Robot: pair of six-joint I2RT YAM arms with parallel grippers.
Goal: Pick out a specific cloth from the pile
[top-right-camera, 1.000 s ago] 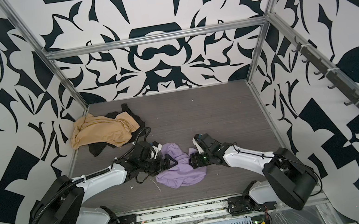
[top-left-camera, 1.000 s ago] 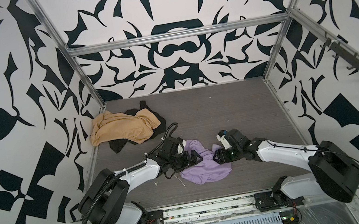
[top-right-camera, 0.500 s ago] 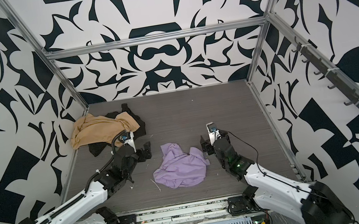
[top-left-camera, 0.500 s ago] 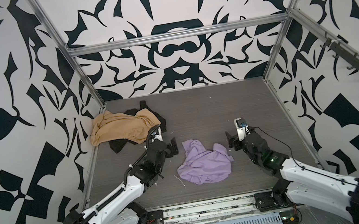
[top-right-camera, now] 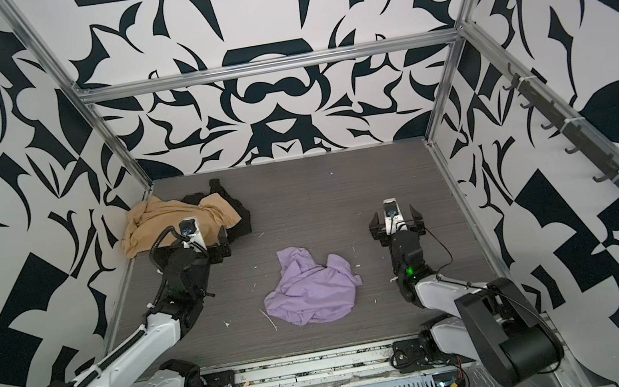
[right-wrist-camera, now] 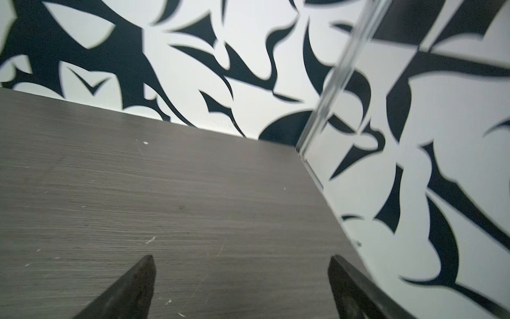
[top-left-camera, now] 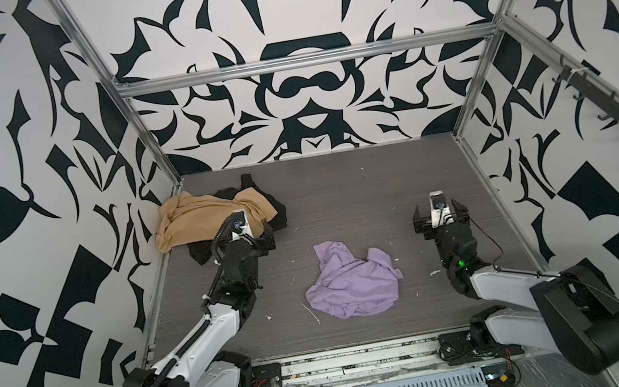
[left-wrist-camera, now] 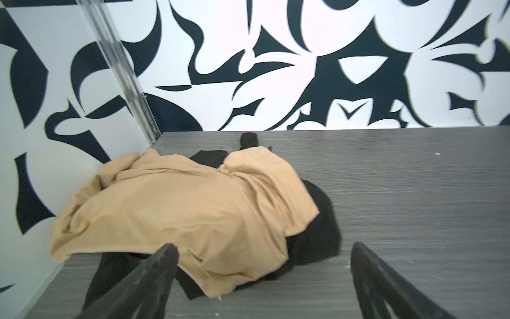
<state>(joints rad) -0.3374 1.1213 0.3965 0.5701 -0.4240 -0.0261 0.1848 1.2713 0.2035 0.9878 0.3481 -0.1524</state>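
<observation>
1 lav. cloth (top-left-camera: 352,286), 2-garment pile (top-left-camera: 195,225).

The right end effector (right-wrist-camera: 242,258) holds its two dark fingers (right-wrist-camera: 132,287) spread wide above the grey wood-grain table (right-wrist-camera: 165,193), facing a black-and-white patterned wall (right-wrist-camera: 193,49) and a metal corner post (right-wrist-camera: 328,94) ahead.

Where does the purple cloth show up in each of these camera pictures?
Top view: the purple cloth lies crumpled on the grey table, below and a little right of the picture's centre.
Top view: the purple cloth lies below centre.
Left wrist view: not in it.
Right wrist view: not in it.
Shared landmark: the tan garment in the far corner, seen in both top views and the left wrist view.
</observation>
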